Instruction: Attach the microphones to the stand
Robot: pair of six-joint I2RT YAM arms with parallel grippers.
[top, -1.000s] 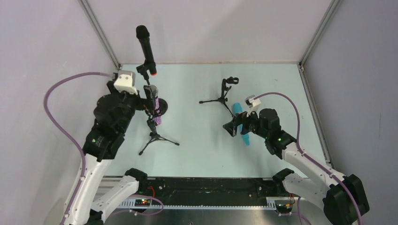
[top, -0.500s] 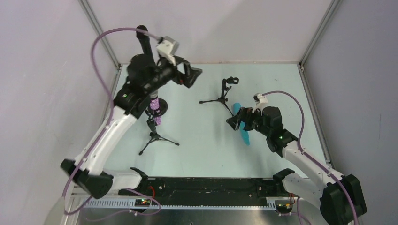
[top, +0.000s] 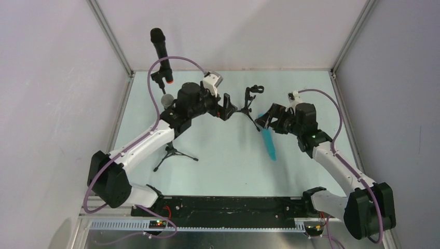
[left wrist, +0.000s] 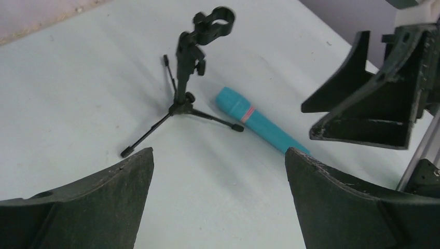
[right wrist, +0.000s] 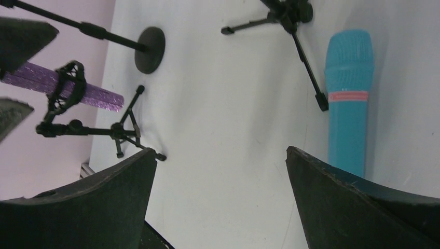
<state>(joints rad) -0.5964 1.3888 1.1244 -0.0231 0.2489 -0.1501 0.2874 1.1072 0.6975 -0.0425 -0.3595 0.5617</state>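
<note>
Your left gripper (top: pixel 226 107) and right gripper (top: pixel 265 118) both gape wide, holding nothing. The blue microphone (top: pixel 270 143) lies flat on the table (top: pixel 218 155) toward its right edge, just beside the small stand (top: pixel 247 108).

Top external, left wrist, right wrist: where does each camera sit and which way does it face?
Top external: above, behind the bases, looking down on the table; both arms, left gripper, right gripper show.
Left wrist: faces the empty tripod stand between left fingers; right gripper also shows.
Right wrist: faces the light blue microphone past right fingers.
Both wrist views share the light blue microphone and that stand.
</note>
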